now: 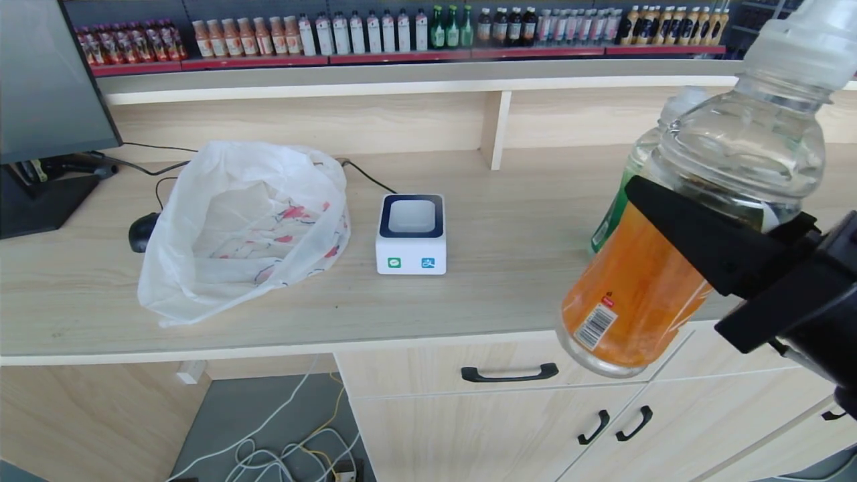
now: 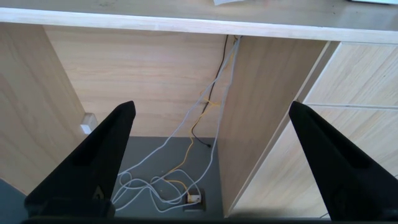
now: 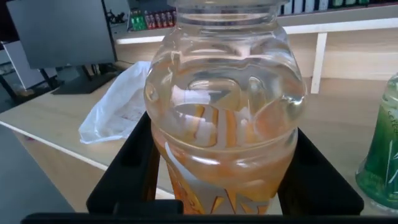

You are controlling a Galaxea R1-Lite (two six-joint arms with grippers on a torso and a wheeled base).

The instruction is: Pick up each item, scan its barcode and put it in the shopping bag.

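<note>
My right gripper [image 1: 730, 268] is shut on a clear bottle with an orange label [image 1: 636, 294], held tilted high above the counter's right end, its barcode facing down and outward. In the right wrist view the orange-label bottle [image 3: 224, 130] sits between the black fingers [image 3: 124, 180]. A green-label bottle [image 1: 612, 214] stands on the counter behind it, and the green-label bottle [image 3: 382, 162] also appears at the wrist view's edge. The white barcode scanner [image 1: 411, 234] sits mid-counter, with the white shopping bag [image 1: 248, 221] lying open to its left. My left gripper [image 2: 211, 168] is open, higher than the counter top.
A monitor [image 1: 47, 80] and black mouse [image 1: 142, 231] occupy the counter's left end. A cable runs behind the bag to the scanner. Drawers with black handles [image 1: 509, 373] lie under the counter; loose cables [image 2: 168, 180] cover the floor. Shelves of bottles [image 1: 402, 30] line the back.
</note>
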